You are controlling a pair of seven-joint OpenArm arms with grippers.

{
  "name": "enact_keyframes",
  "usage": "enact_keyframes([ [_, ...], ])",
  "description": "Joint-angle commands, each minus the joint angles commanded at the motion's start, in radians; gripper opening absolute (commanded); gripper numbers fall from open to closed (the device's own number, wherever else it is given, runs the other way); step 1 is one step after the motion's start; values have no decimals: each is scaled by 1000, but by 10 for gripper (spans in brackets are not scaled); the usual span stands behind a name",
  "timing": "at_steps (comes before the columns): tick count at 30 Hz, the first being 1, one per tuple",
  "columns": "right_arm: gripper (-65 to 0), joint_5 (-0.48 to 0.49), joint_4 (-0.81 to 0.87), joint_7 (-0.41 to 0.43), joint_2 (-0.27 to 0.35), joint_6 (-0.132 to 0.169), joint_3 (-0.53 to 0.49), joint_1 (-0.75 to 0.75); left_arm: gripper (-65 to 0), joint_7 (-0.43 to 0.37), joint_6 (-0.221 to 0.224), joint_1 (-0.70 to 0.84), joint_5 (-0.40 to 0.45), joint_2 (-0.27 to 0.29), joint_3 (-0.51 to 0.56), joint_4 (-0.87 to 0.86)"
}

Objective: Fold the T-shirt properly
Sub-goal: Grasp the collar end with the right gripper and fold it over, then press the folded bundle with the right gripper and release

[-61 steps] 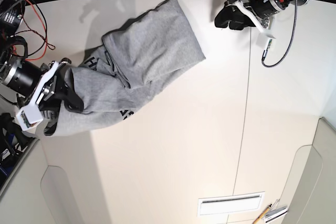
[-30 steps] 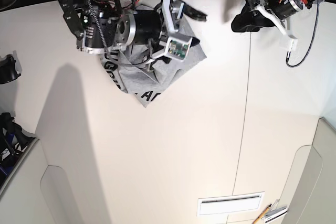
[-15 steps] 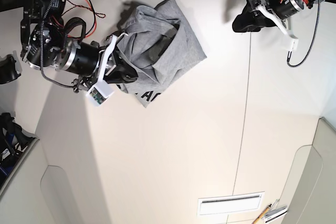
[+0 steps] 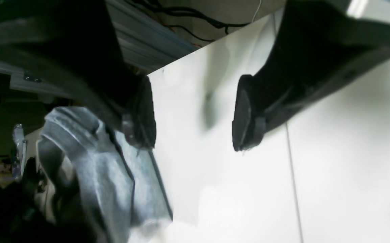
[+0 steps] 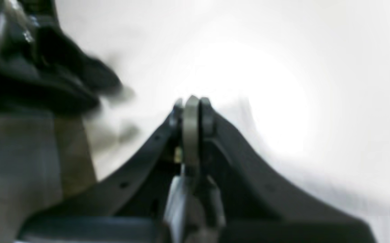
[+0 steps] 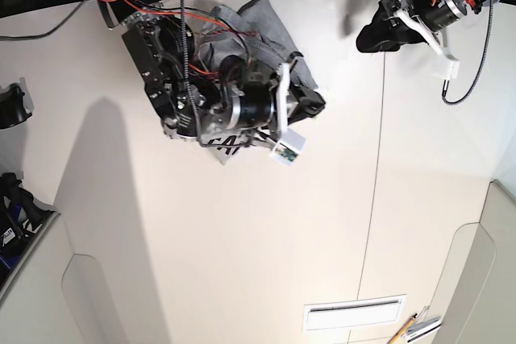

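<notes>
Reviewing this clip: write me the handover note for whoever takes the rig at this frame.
Left gripper: open, empty, parked near the table's far edge.
Right gripper: fingers together, nothing visibly held; its arm reaches across the T-shirt.
T-shirt: bunched in a rumpled heap at the far side of the table, lettering partly showing below the arm.
Done: cloth gathered, no neat fold.
Left: flatten, fold squarely.
</notes>
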Motion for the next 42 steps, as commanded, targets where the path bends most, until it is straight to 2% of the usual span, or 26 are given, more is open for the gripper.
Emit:
enact_keyframes([
  [4,-650,2,4,-50,-76,0,0,39,-259,1,0,0,3,0,0,0],
  [8,-650,55,76,-107,-66,0,19,26,-259,1,0,0,3,0,0,0],
  [10,-650,80,132,-159,-36,0,37,16,-259,1,0,0,3,-4,0,0],
  [15,-650,93,317,-171,119,0,110,-113,-259,-3,0,0,3,-40,0,0],
  [19,-650,82,374,-149,222,1,184,-216,-259,-27,0,-3,2,-51,0,0],
  [23,-650,25,339,-91,270,13,194,-288,-259,-41,0,-27,-1,-50,0,0],
  [27,-650,41,210,-85,269,19,163,-307,-259,-42,0,-43,-18,-50,0,0],
  [28,-650,54,177,-84,267,20,141,-307,-259,-42,0,-42,-20,-50,0,0],
  [29,-650,62,157,-74,264,34,116,-307,-259,-42,0,-42,-20,-50,0,0],
  [31,-650,64,151,-47,258,34,55,-305,-259,-41,0,-42,-20,-50,0,0],
  [34,-650,64,158,-44,206,34,4,-299,-259,-37,0,-41,-19,-50,0,0],
  [38,-650,64,172,-49,122,34,-2,-299,-259,-36,0,-42,-19,-50,0,0],
  [42,-650,65,213,-48,77,34,-2,-298,-259,-37,0,-42,-20,-50,0,0],
])
